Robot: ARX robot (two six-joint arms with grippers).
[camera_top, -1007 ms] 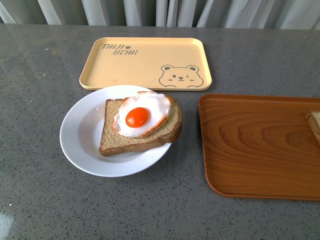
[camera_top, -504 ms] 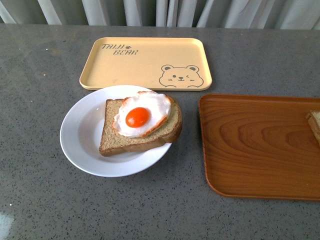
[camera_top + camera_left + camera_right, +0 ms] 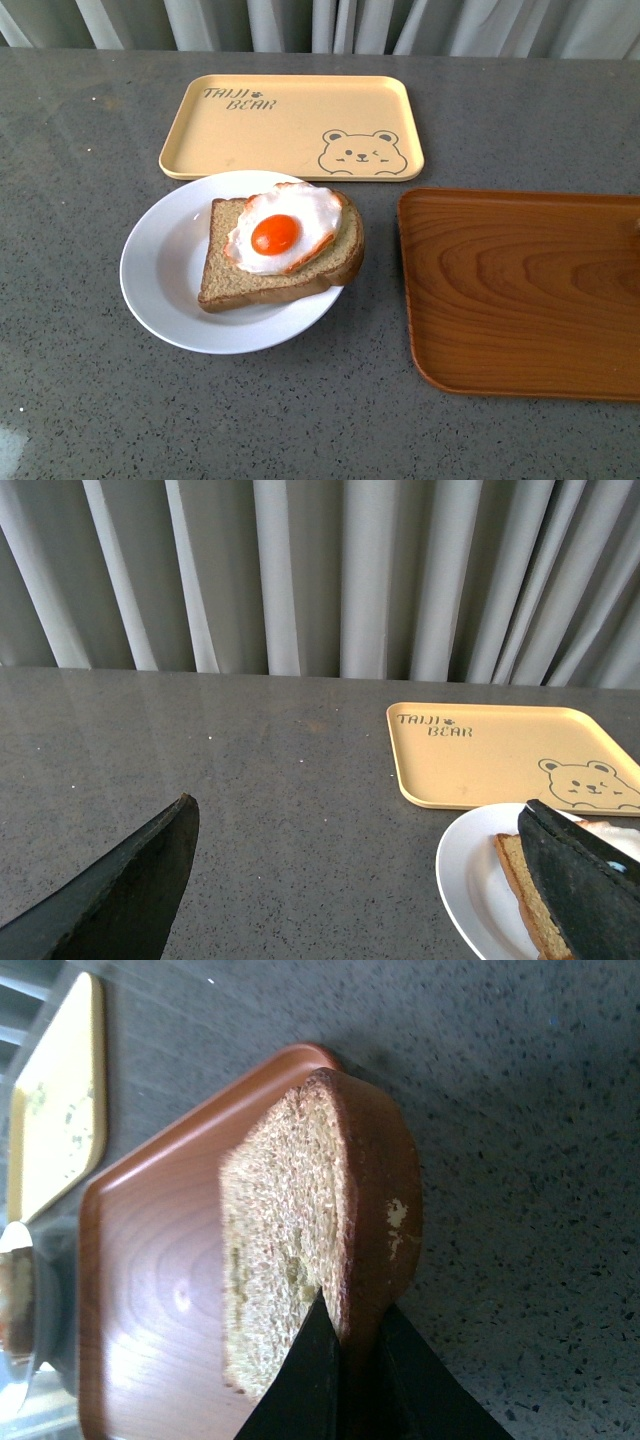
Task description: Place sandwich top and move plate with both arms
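- The right pincer [image 3: 352, 1312] is clenched on the sandwich top [image 3: 285, 1220], its two black fingers [image 3: 300, 1385] pinching the crust.
- The sandwich top is a brown slice with a darker crust and stands on edge in that grip. In the right wrist view it shows against one end of the wooden tray [image 3: 150, 1290]; I cannot tell whether it touches the tray.
- In the front view neither arm shows.
- The left pincer [image 3: 355, 880] is released, with its fingers [image 3: 120, 890] spread wide and nothing between them. It hangs over the grey desk [image 3: 250, 780], with the plate just beside one finger.
- The plate [image 3: 165, 270] sits on the desk left of the wooden tray [image 3: 520, 300], near it but apart. Its far rim is right at the near edge of the yellow tray [image 3: 290, 120].
- On the plate lies a bread slice [image 3: 250, 285] with a fried egg [image 3: 285, 235] on top. One corner of the slice reaches over the plate's right rim.
- A pale curtain [image 3: 300, 570] hangs behind the desk.
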